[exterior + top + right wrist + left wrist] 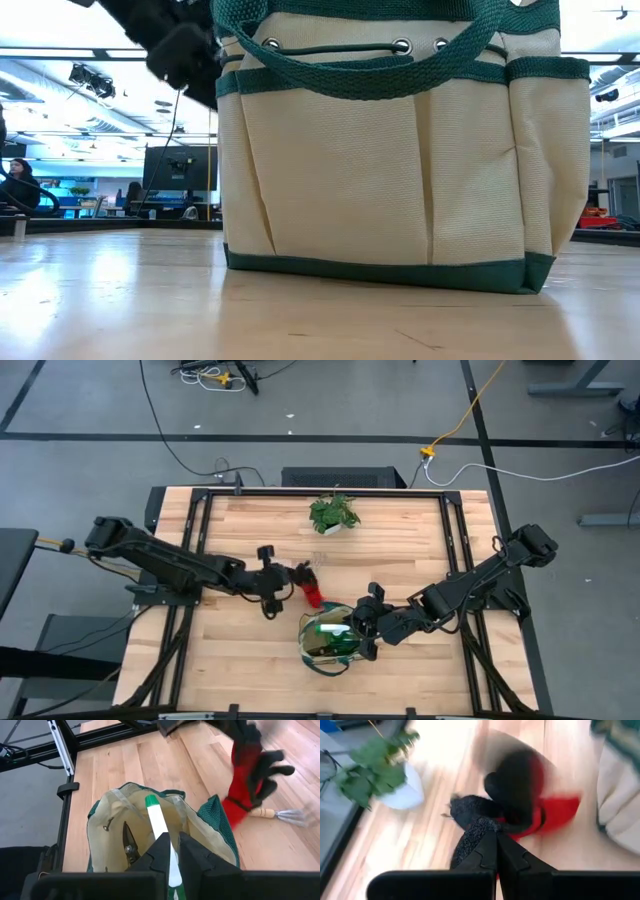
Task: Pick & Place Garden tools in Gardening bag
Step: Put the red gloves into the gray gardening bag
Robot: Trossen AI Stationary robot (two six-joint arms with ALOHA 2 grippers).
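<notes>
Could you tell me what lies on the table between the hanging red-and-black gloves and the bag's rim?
In the right wrist view, the small hand rake lies on the wood beyond the gloves; between them and the gardening bag only bare table shows.

floor point(90, 400): grey, cables | table point(400, 540): light wood | monitors point(180, 165) behind

Canvas bag point(400, 170), matt; wood table point(400, 550), smooth.

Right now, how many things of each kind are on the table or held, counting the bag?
Gloves, held by the left gripper: 1 pair
Hand rake: 1
Shears, in the bag: 1
Spray bottle, in the bag: 1
Bag: 1
Potted plant: 1
Total: 6
</notes>
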